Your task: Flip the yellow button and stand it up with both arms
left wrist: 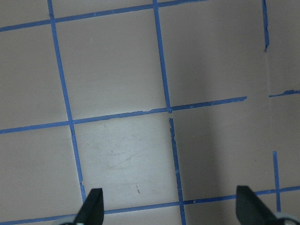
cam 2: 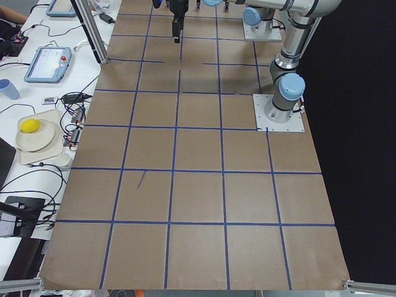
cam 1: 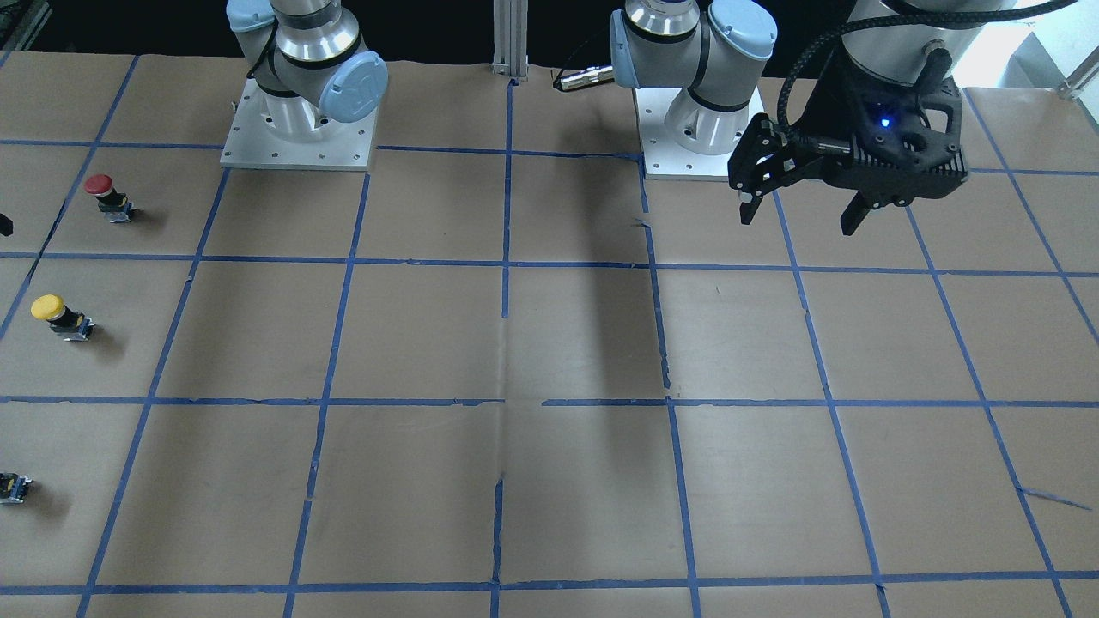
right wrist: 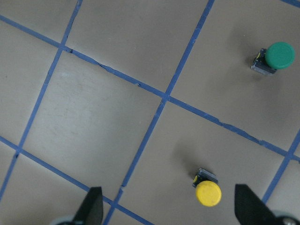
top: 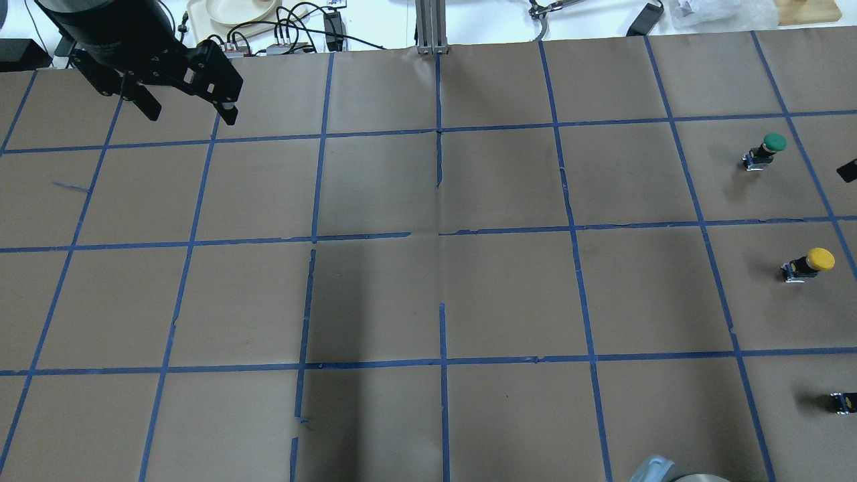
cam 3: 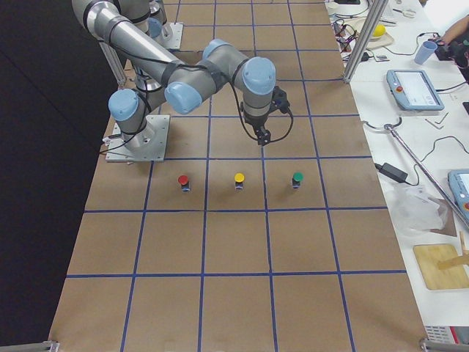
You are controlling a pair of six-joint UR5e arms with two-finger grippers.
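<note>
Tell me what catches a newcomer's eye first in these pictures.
Three small push-buttons sit in a row on the brown, blue-gridded table towards the robot's right end: a red button, the yellow button in the middle and a green button. The right claw hangs open above the table near the yellow button. The left claw hangs open far off at the other end.

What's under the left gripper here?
Only brown paper with blue tape lines shows under the open left gripper. Its fingertips hide small patches.
</note>
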